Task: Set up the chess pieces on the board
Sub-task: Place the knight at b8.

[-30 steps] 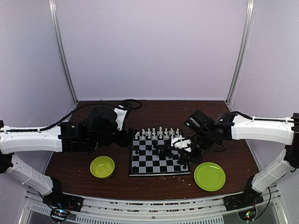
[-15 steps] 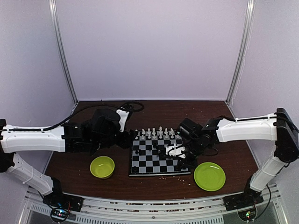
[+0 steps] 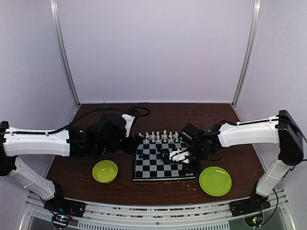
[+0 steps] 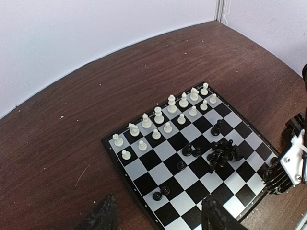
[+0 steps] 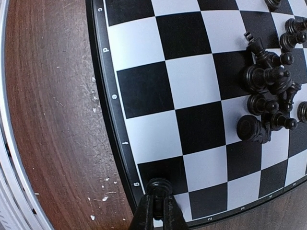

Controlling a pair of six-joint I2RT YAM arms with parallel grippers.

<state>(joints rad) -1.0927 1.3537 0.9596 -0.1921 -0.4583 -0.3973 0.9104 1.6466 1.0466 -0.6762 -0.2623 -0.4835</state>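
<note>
Pinching black pawn (image 5: 159,185): right end effector (image 5: 158,197)

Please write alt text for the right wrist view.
The right tool, shut, pinches a black piece at the edge of the board, near its corner. Other black pieces crowd together at right; brown table at left.

So there's a dark brown wooden table (image 3: 158,112) boxed in by plain pale walls (image 3: 153,48), a lime-green bowl (image 3: 105,171) toward the front left, a flat matching green plate (image 3: 215,181) front right, a black cable (image 3: 135,109) looped at the back, and little white crumbs (image 5: 91,217) scattered around.
</note>
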